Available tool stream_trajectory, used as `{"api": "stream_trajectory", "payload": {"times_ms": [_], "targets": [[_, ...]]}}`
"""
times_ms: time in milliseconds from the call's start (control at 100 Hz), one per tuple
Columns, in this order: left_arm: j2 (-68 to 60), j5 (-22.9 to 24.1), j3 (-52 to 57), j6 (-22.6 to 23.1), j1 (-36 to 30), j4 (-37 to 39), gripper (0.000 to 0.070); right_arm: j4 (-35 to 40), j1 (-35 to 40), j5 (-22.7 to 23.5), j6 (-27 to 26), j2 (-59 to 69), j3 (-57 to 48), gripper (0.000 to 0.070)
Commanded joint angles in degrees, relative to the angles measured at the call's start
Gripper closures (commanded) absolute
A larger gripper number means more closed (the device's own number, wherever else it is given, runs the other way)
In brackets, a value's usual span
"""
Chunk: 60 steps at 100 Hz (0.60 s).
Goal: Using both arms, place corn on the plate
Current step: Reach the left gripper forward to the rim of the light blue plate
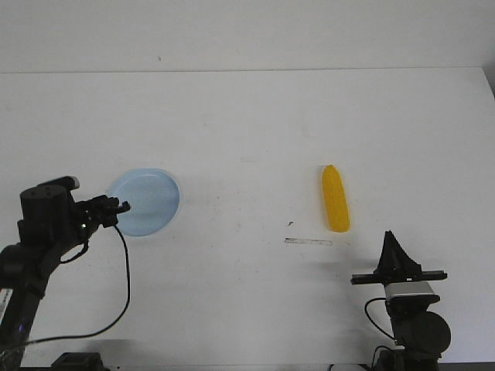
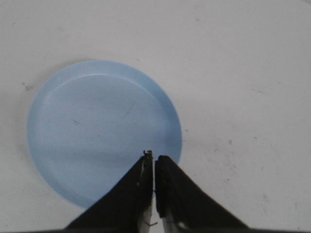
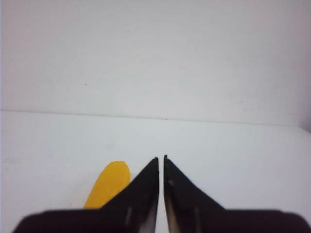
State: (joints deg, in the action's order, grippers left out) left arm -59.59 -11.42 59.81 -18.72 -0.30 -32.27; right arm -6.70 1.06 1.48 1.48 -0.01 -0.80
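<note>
White table (image 1: 247,131) (scuffed), white wall (image 1: 247,31)

White table (image 1: 247,116): blue plate (image 1: 144,202) left, corn (image 1: 335,199) right, grey strip (image 1: 308,241) near corn.

Right wrist view: corn (image 3: 108,187) mostly hidden, only its rounded end shows, the rest cut by the right gripper (image 3: 161,160) body and the frame bottom; blurry. Left wrist view: near rim of the plate (image 2: 73,92) covered by the left gripper (image 2: 153,156) jaws. Front view: left arm (image 1: 35,247) cut by the left and bottom edges, its jaws too small to read; small dark speck (image 1: 290,224) on the counter (image 1: 247,124) unidentifiable; thin grey strip (image 1: 308,242) too faint to identify.
</note>
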Motion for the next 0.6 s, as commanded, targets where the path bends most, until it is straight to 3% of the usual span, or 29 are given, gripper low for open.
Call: {"api": "stream_trajectory", "payload": {"times_ms": [0, 160, 390, 590], "targets": [[-3.02, -0.22, 3.13, 1.62, 1.81, -0.72, 0.0698, -0.52, 0.04, -0.02, -0.11, 0.07, 0.07, 0.0684], [-9.88, -3.52, 7.54, 3.54, 7.23, -3.08, 0.0698, -0.52, 0.04, -0.02, -0.11, 0.07, 0.07, 0.0684], [-18.69, -12.63, 9.6, 7.82, 14.43, -6.71, 0.0698, -0.52, 0.04, -0.02, -0.11, 0.07, 0.07, 0.0684], [-25.59, -16.13, 9.6, 9.31, 17.73, -8.72, 0.0697, -0.52, 0.04, 0.0, -0.11, 0.07, 0.07, 0.0684]]}}
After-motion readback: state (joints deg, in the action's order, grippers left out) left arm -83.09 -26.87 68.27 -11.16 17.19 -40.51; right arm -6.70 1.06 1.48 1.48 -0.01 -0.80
